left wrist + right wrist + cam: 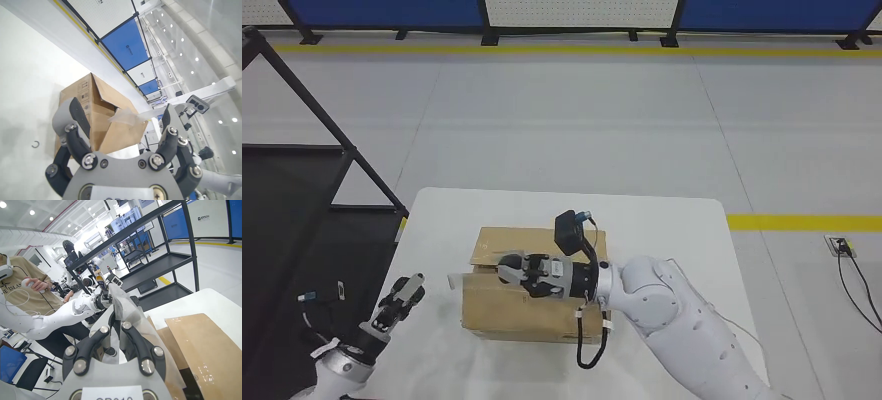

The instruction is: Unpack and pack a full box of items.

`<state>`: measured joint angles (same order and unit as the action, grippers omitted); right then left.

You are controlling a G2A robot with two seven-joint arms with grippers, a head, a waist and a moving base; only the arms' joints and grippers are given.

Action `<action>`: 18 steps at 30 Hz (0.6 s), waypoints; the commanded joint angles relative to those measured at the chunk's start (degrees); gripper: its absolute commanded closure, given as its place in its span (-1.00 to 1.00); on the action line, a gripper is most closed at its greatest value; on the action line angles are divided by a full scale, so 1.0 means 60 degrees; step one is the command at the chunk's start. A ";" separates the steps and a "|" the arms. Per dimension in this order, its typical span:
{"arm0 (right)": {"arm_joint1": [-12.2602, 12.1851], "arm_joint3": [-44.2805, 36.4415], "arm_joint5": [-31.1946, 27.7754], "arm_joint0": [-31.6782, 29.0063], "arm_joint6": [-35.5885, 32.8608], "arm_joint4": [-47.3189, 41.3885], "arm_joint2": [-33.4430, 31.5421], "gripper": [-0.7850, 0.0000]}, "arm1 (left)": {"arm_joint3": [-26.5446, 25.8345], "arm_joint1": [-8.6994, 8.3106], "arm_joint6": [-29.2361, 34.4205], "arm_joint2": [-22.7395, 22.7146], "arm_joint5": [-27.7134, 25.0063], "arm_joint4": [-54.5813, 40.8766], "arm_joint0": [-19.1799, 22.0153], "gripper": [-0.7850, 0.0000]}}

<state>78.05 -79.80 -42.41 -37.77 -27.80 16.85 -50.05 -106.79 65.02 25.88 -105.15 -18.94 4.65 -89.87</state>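
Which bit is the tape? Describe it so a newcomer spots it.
On the white table sits one brown cardboard box. From its top, a crumpled strip of clear packing tape trails to the right gripper. It is translucent and loose, where the box is opaque brown.

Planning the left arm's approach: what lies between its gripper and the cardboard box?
Top view: bare white table, with a clear tape strip jutting off the cardboard box toward the left gripper.
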 commanded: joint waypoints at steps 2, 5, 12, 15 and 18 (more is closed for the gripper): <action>-0.0029 0.0082 -0.0105 -0.0033 -0.0152 -0.0247 -0.0111 1.00 | 0.0076 -0.0004 -0.0598 0.0216 -0.0156 0.1607 0.0152 -1.00; -0.0064 0.0080 -0.0212 -0.0118 -0.0241 -0.0380 -0.0226 1.00 | 0.0136 0.0005 -0.1094 0.0560 -0.0505 0.2767 0.0206 -1.00; -0.0134 0.0026 -0.0466 -0.0301 -0.0407 -0.0596 -0.0421 1.00 | 0.0391 -0.0007 -0.1269 0.0980 -0.1025 0.3746 0.0294 0.09; -0.0153 0.0000 -0.0503 -0.0333 -0.0494 -0.0668 -0.0465 1.00 | 0.0465 0.0000 -0.1336 0.1144 -0.0937 0.3840 0.0426 0.58; -0.0168 -0.0029 -0.0523 -0.0363 -0.0550 -0.0714 -0.0495 1.00 | 0.0513 0.0006 -0.1403 0.1291 -0.0875 0.3978 0.0519 0.90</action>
<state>77.06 -79.94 -45.53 -39.92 -31.02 12.62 -52.97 -103.79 65.04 17.63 -97.65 -24.27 28.30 -86.90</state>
